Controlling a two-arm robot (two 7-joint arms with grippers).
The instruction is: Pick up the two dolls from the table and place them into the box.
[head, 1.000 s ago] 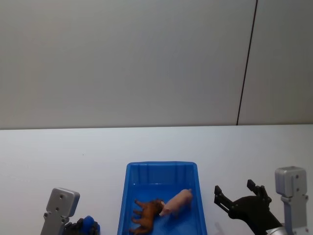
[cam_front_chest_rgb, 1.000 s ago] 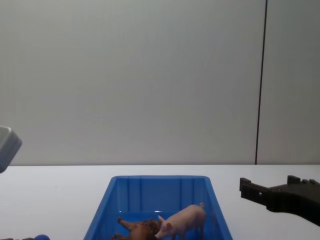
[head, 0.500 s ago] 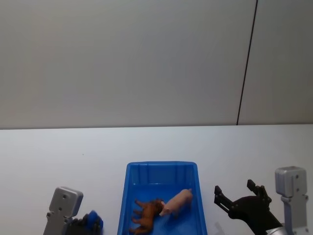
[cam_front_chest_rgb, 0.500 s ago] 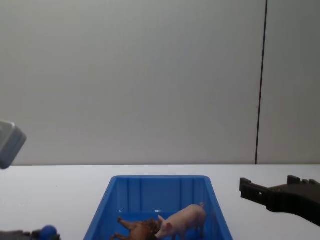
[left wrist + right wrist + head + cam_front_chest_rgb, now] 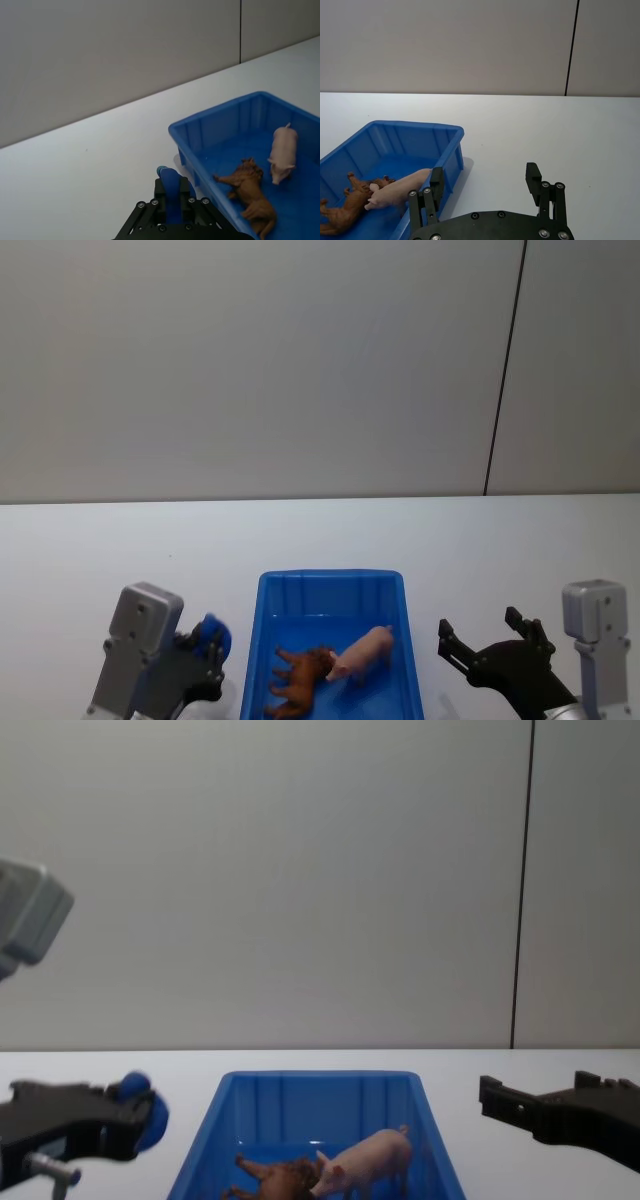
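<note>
The pink pig (image 5: 365,651) and the brown lion (image 5: 299,681), the two dolls, lie side by side inside the blue box (image 5: 330,577) on the white table (image 5: 100,550). The left wrist view shows the pig (image 5: 283,155) and lion (image 5: 252,192) on the box floor. My left gripper (image 5: 210,645) hovers just left of the box, shut on a small blue object (image 5: 147,1115). My right gripper (image 5: 480,628) stands open to the right of the box with nothing between its fingers.
A grey wall with a dark vertical seam (image 5: 505,370) stands behind the table. Bare white tabletop stretches beyond the box and on both sides of it.
My left gripper has risen and moved right toward the box, carrying the blue object. The right gripper and both dolls have stayed put.
</note>
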